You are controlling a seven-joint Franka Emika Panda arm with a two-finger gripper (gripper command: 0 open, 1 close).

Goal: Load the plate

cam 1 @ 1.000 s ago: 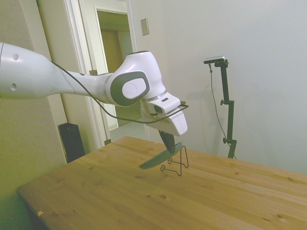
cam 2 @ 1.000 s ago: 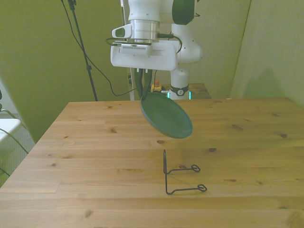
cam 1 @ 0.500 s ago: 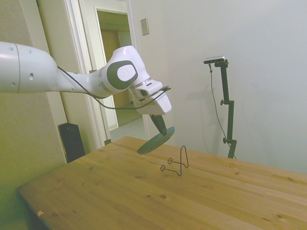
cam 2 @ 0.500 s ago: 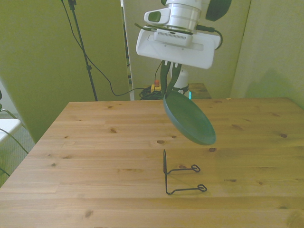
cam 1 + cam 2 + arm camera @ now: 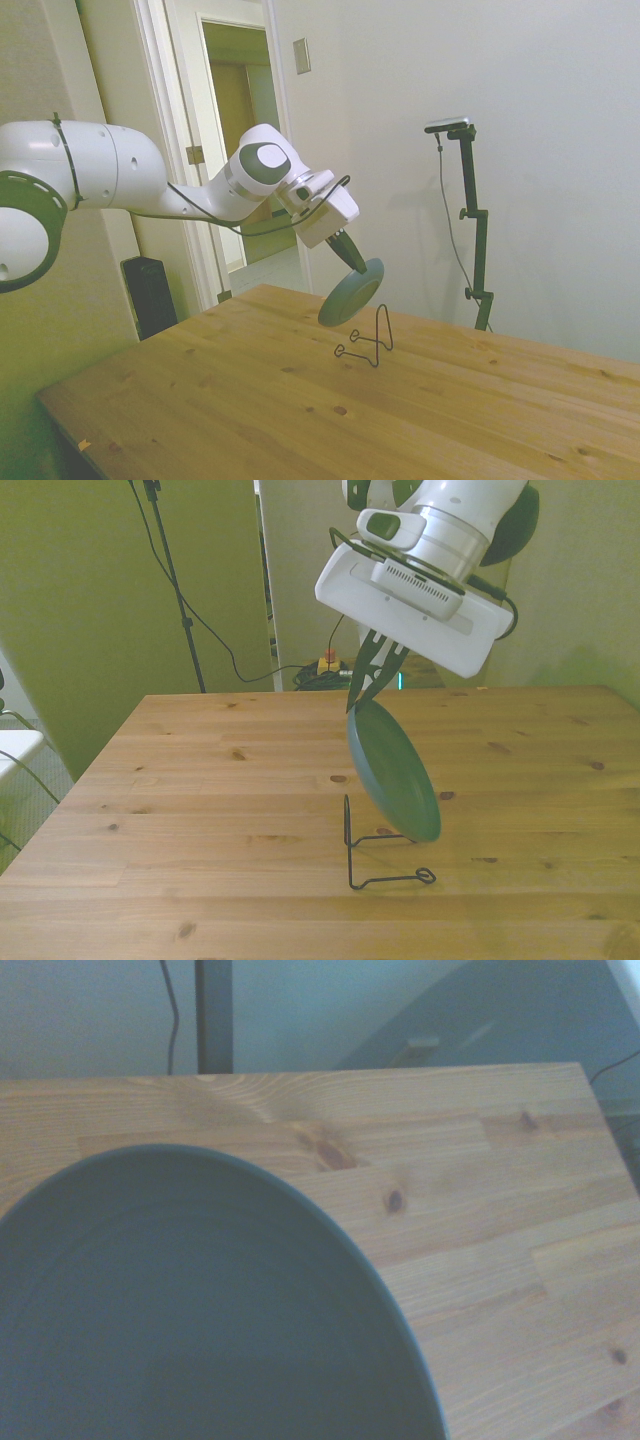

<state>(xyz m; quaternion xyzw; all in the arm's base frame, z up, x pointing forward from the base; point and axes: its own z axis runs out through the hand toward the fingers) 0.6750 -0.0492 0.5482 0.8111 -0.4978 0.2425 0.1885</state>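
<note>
My gripper (image 5: 362, 698) (image 5: 354, 262) is shut on the upper rim of the dark teal-green plate (image 5: 392, 772) (image 5: 352, 292), which hangs tilted steeply, close to on edge, above the table. The plate's lower edge is just above and behind the small black wire stand (image 5: 378, 855) (image 5: 368, 342) in the front view; I cannot tell whether they touch. From the wrist camera, the plate (image 5: 190, 1310) fills the lower left of the picture with wooden table beyond it.
The wooden table (image 5: 200, 810) stretches around the wire stand. A doorway (image 5: 240, 140) and a dark speaker-like box (image 5: 150, 295) stand beyond the table's far side in the side view. Cables hang behind the table in the front view.
The arm has swung toward the front view's right and tipped the plate from a shallow slant to nearly on edge, close above the wire stand.
</note>
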